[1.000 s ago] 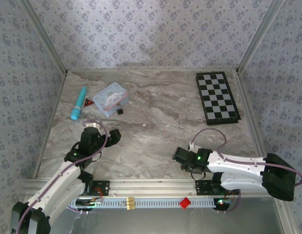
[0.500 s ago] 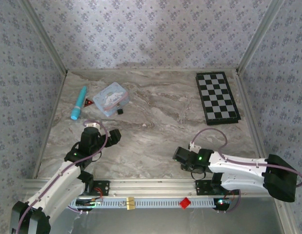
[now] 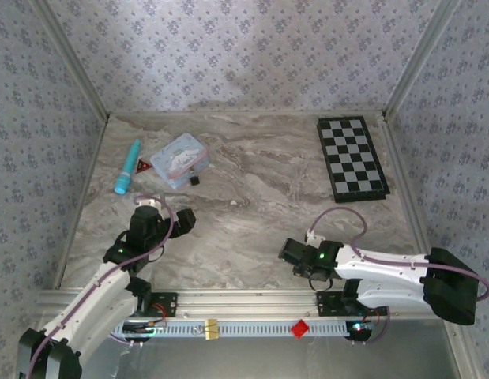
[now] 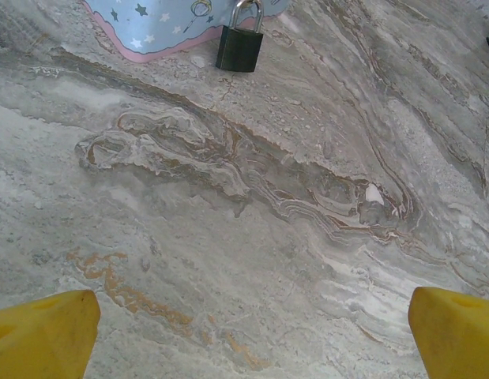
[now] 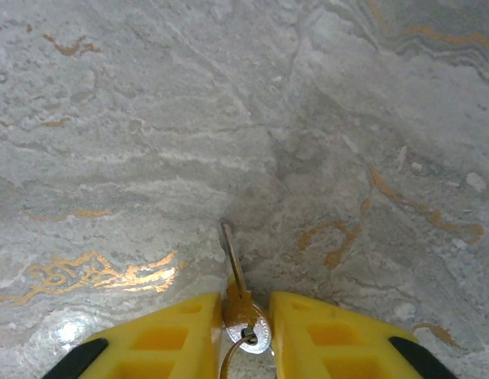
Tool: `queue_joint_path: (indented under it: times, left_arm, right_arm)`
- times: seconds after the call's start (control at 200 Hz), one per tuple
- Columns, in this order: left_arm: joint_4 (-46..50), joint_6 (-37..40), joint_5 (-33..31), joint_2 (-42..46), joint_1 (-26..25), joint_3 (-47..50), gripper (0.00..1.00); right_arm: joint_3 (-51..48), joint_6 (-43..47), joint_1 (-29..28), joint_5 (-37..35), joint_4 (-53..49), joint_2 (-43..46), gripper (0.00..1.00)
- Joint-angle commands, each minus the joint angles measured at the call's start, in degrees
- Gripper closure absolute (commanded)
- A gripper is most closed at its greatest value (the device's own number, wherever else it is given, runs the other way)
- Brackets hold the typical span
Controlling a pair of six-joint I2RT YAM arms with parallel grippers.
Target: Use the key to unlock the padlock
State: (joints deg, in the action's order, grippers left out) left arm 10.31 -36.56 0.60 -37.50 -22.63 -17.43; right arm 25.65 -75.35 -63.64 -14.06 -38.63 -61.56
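Right gripper [image 5: 246,309] pinches the key [image 5: 231,260]; left gripper [image 4: 248,339] gapes wide, empty, with the padlock [image 4: 238,49] farther off.

No lettering, brand or number can be read in any view. The pale blue tin [image 4: 169,22], at twelve o'clock in the left wrist view, carries printed stars and cartoon figures but no words. The black padlock [image 4: 238,50] against it looks unmarked, though its face may be too small to tell.
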Motion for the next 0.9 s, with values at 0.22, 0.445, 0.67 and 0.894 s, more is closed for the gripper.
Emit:
queue_joint_path:
  times: [0.22, 0.445, 0.67, 0.894]
  left_arm:
    - [-0.2, 0.0, -0.8, 1.2, -0.3, 0.0, 0.0]
    - [0.0, 0.0, -0.9, 1.5, -0.3, 0.1, 0.0]
    - [-0.3, 0.0, -0.9, 1.3, -0.3, 0.2, 0.0]
    - [-0.1, -0.4, -1.2, 0.8, -0.3, -0.3, 0.0]
  right_arm:
    - [-1.2, 0.4, 0.5, -0.9, 2.2, -0.4, 0.77]
    - [-0.3, 1.3, 0.7, -2.0, 2.6, -1.4, 0.83]
    - [1.2, 2.0, 0.2, -3.5, 0.8, -0.9, 0.87]
    - [2.9, 3.9, 0.0, -4.7, -0.9, 2.3, 0.99]
